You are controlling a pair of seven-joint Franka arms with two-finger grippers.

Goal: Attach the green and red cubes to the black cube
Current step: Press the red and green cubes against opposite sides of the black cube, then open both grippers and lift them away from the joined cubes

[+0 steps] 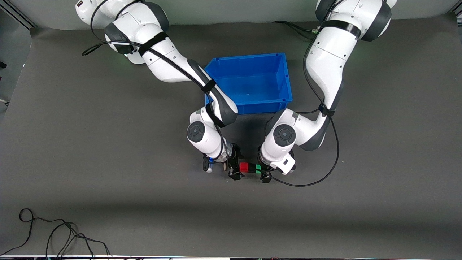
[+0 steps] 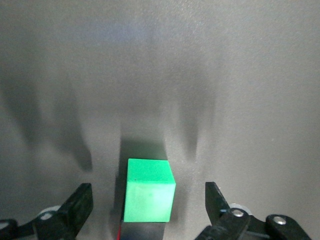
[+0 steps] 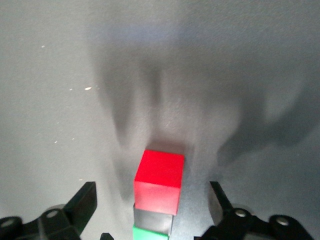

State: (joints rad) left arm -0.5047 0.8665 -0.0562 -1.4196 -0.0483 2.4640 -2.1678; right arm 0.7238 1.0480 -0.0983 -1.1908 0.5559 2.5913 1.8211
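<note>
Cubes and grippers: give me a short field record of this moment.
red cube: end of the row toward the right arm, on the table
black cube: between red and green, touching both
green cube: end toward the left arm
left gripper: open, fingers either side of green, not touching
right gripper: open, fingers either side of red, not touching
blue bin: farther from the front camera than the row, nothing visible in it

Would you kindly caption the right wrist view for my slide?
Open right gripper around a row of red cube, black cube and green cube.
</note>
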